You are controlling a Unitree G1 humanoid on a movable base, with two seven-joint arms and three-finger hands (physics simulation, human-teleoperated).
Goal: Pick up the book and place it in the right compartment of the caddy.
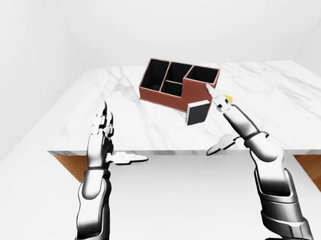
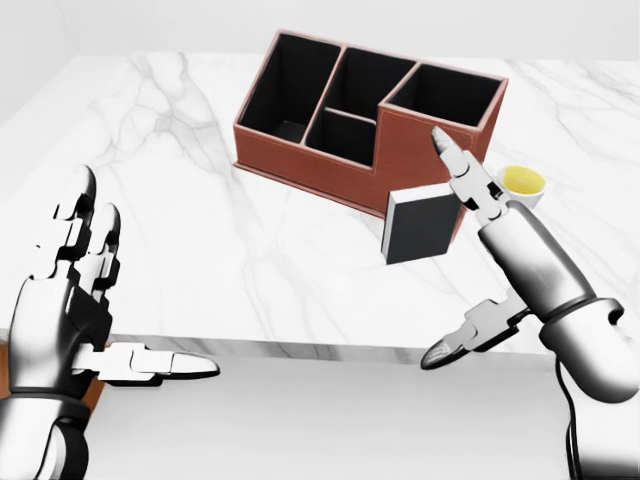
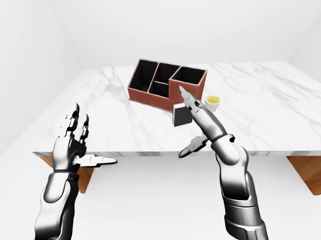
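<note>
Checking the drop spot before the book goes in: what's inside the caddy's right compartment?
The right compartment of the caddy shows only dark inner walls, nothing sticking out. Its floor is hidden by the tall near wall, so a small item there cannot be ruled out.

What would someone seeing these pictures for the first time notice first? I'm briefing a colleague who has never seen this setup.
Probably the brown caddy with black compartments, at the top middle of the head view on a white marble table. Next, the dark book standing against its right end, with the open right hand reaching toward it. The left hand hangs open at the lower left.
</note>
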